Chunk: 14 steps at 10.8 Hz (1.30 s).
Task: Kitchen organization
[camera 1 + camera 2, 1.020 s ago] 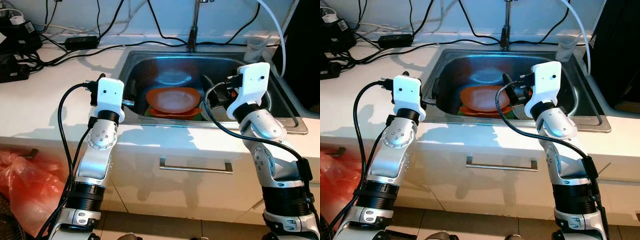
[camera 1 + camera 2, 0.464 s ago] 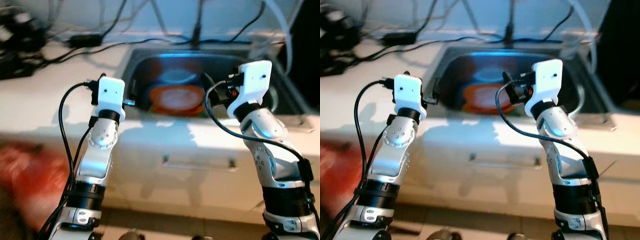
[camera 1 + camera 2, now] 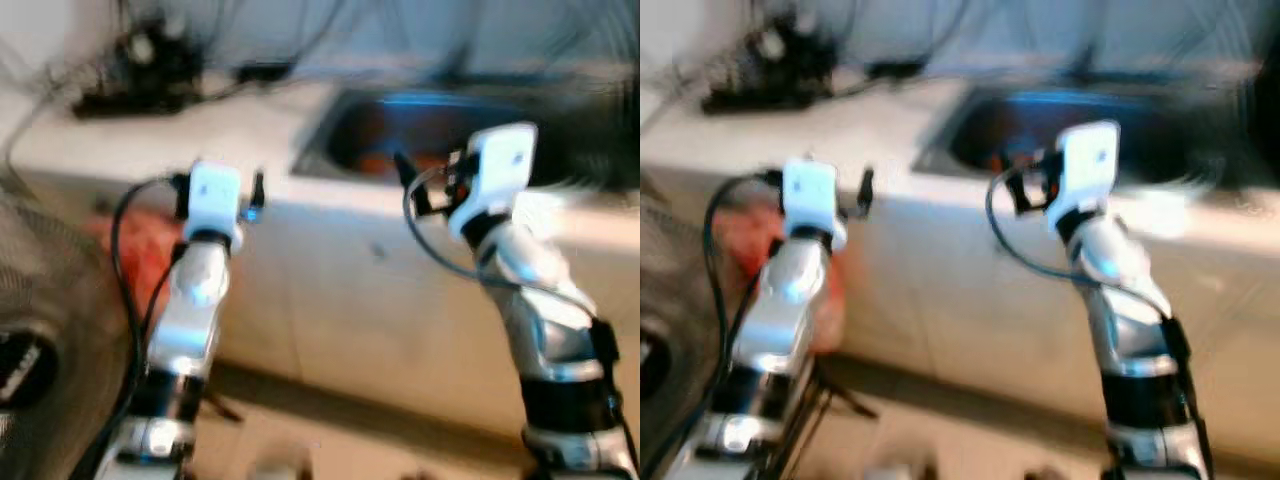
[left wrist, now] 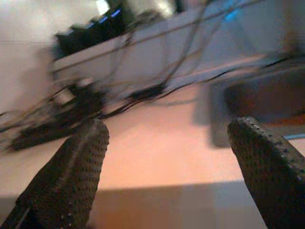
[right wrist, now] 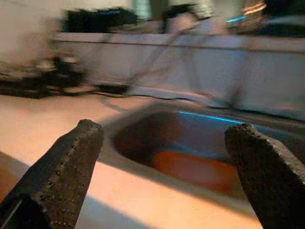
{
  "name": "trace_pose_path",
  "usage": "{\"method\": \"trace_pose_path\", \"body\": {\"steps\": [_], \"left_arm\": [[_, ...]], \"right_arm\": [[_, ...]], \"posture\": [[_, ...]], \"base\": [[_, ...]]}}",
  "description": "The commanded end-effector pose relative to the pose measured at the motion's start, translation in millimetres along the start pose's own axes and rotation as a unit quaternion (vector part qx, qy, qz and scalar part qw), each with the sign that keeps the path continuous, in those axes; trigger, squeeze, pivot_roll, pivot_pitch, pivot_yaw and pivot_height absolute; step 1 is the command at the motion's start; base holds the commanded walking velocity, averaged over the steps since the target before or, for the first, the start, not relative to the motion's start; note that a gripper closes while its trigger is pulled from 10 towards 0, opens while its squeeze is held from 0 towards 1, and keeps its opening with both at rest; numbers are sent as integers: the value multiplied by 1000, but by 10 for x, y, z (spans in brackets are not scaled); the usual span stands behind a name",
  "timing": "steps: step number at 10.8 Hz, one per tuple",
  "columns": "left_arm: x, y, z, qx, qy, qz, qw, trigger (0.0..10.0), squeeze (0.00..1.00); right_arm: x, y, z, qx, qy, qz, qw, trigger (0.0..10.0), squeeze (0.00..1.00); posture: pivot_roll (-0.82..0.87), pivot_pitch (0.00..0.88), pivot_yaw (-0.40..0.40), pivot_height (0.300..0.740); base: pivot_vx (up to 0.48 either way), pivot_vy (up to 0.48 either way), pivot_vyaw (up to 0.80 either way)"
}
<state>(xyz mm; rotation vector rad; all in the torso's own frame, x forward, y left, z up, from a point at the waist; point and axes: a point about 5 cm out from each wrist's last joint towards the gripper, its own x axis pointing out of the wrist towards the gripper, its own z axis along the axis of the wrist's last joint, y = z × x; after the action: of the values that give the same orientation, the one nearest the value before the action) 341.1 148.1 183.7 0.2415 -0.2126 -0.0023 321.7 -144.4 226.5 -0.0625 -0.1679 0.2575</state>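
Your head cameras are blurred by motion, so details are soft. The steel sink [image 3: 440, 130] is set into a pale countertop [image 3: 180, 130], and inside it you can make out orange dishware [image 5: 200, 171], probably plates, though the blur hides how many and how they are stacked. Your left gripper [image 4: 167, 176] hovers in front of the counter to the left of the sink, its 2 black fingers spread wide and empty. Your right gripper [image 5: 164, 167] is raised just in front of the sink's near edge, fingers likewise spread and holding nothing. A tangle of black cables [image 4: 109, 95] lies on the counter left of the sink. Judging from colour and sheen, expect the dishware to be light, rigid plastic, possibly wet and slippery; grip it at the rim, pinching across the edge rather than the flat face.
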Motion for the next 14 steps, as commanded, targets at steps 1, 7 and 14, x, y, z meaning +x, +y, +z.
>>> {"method": "trace_pose_path", "body": {"steps": [1, 7, 14], "left_arm": [[19, -52, 38, 3, -5, -12, 1000, 10000, 0], [7, -86, 37, -2, -4, -46, 999, 10000, 0], [10, -86, 33, -2, -4, -48, 999, 10000, 0]], "right_arm": [[-25, -40, 9, 3, -3, -8, 1000, 10000, 0], [-18, -34, 10, 7, -3, -10, 1000, 10000, 0], [-19, -34, 2, 7, -2, -10, 1000, 10000, 0]], "posture": [[-5, 1, 79, 740], [-4, 7, 81, 740], [-6, 6, 82, 740]], "base": [[0, 0, 0], [0, -261, 0], [0, -465, 0]]}}
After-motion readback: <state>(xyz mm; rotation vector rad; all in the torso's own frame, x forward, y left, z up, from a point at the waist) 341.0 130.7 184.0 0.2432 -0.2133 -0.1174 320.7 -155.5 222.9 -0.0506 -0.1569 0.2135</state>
